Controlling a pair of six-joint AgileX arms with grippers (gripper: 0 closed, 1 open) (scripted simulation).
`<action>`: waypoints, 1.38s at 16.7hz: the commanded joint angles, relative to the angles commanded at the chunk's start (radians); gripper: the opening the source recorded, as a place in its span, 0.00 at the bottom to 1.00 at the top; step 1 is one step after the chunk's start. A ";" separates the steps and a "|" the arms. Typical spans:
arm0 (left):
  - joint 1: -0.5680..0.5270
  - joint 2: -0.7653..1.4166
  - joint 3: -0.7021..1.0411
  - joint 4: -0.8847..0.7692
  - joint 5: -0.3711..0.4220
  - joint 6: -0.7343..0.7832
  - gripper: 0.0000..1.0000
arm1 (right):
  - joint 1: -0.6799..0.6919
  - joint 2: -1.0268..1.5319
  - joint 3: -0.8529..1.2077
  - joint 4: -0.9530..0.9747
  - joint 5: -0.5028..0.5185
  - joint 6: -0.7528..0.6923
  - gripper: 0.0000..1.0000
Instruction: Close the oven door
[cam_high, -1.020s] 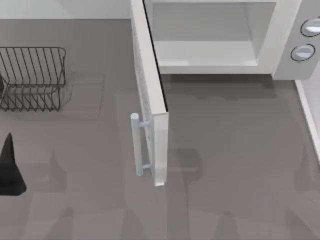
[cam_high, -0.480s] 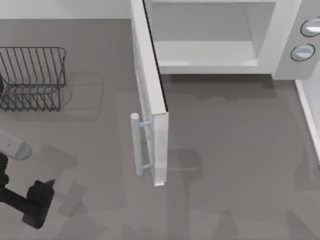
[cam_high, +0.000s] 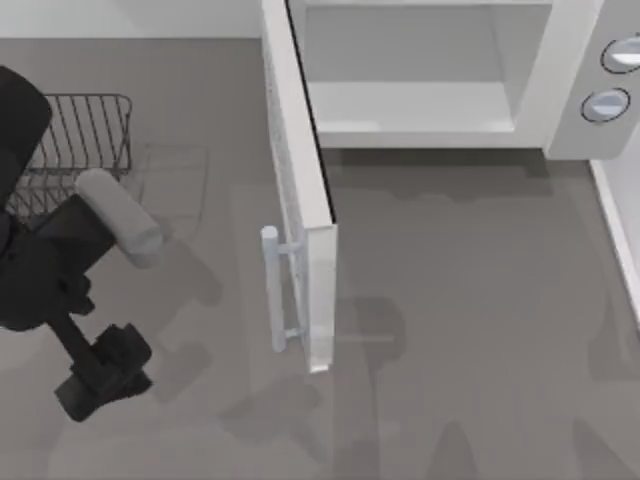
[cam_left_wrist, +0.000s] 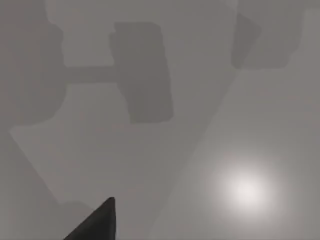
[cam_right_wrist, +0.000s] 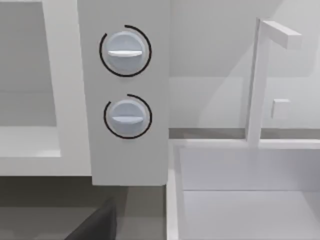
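The oven (cam_high: 565, 90) stands at the back right, its pale cavity (cam_high: 410, 80) exposed and two round knobs (cam_high: 606, 104) on its front panel. The oven door (cam_high: 300, 190) is swung wide open and juts out toward the table's front, with its pale bar handle (cam_high: 271, 290) on the left face. My left gripper (cam_high: 98, 378) hovers low over the table at the front left, well to the left of the handle and apart from it. The right wrist view faces the knobs (cam_right_wrist: 125, 51) from close by, with a dark part of my right gripper (cam_right_wrist: 95, 225) at the frame's edge.
A dark wire rack (cam_high: 95, 125) sits at the back left, partly covered by my left arm (cam_high: 60, 250). A white basin (cam_right_wrist: 240, 200) with a tap (cam_right_wrist: 260, 80) adjoins the oven's right side. Grey tabletop (cam_high: 460, 330) lies open in front of the oven.
My left arm has swung in from the lower left and now reaches over the rack. Its gripper has shifted right, toward the door. The door has not moved.
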 joint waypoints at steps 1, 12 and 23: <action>-0.013 0.069 0.082 -0.060 0.015 0.036 1.00 | 0.000 0.000 0.000 0.000 0.000 0.000 1.00; -0.089 0.503 0.922 -0.400 0.147 0.343 1.00 | 0.000 0.000 0.000 0.000 0.000 0.000 1.00; -0.090 0.528 1.053 -0.409 0.167 0.382 1.00 | 0.000 0.000 0.000 0.000 0.000 0.000 1.00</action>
